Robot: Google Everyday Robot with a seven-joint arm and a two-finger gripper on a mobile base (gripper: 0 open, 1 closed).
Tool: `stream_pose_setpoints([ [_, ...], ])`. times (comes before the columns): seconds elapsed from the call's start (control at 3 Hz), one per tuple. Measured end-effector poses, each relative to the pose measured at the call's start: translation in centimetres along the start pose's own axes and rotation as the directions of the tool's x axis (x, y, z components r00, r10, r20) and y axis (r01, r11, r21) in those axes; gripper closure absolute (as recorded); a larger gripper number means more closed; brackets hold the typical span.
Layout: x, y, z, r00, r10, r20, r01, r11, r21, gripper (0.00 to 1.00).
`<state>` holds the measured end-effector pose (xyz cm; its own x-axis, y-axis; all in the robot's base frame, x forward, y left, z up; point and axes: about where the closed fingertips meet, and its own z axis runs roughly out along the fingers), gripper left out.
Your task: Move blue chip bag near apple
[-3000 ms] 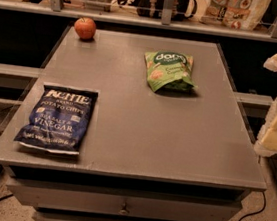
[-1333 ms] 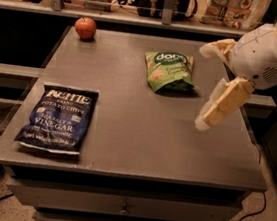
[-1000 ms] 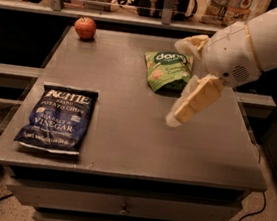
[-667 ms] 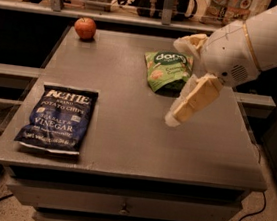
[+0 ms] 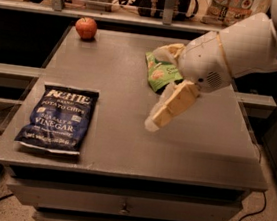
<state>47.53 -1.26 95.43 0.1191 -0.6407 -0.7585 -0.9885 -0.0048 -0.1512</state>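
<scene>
The gripper hangs over the middle of the table, its fingers spread apart, and bare tabletop runs from it leftward to the blue chip bag lying flat at the near left corner. The strip from that bag up the left side to the apple at the far left corner is likewise open, while the green snack bag lies off to the right, partly behind the arm and clear of that path. Just behind the apple a railed ledge with upright posts seems to close off the far side.
</scene>
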Motion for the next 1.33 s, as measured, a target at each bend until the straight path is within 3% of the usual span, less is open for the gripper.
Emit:
stream_pose_setpoints([
  [0.33,-1.3,0.9,4.7,0.997,0.004,0.071,0.003,0.9949,-0.101,0.0],
  [0.67,-3.2,2.0,9.2,0.991,0.002,0.135,0.023,0.9824,-0.185,0.0],
  [1.0,-4.4,3.0,13.4,0.985,0.009,0.175,0.035,0.9678,-0.249,0.0],
  [1.33,-4.9,3.6,16.8,0.981,0.017,0.194,0.035,0.9647,-0.261,0.0],
])
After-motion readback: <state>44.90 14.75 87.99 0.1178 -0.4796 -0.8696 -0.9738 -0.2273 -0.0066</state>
